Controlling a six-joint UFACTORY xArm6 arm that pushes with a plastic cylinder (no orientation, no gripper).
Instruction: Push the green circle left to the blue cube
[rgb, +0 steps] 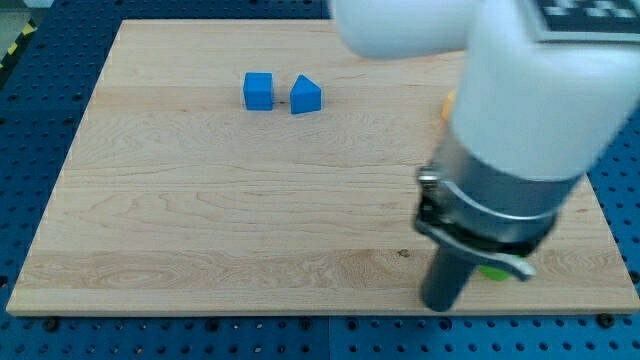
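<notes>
A blue cube (258, 91) sits at the view's upper left on the wooden board (200, 200). A second blue block (305, 95), wedge or triangle shaped, lies just to its right. Only a thin green sliver of the green circle (491, 271) shows at the lower right; the arm hides the rest. My tip (440, 305) is the lower end of the dark rod, near the board's bottom edge, just left of the green sliver. I cannot tell if it touches the block.
The large white and grey arm body (520, 120) covers the right side of the board. A small orange edge of a block (449, 104) peeks out at its left. Blue perforated table surrounds the board.
</notes>
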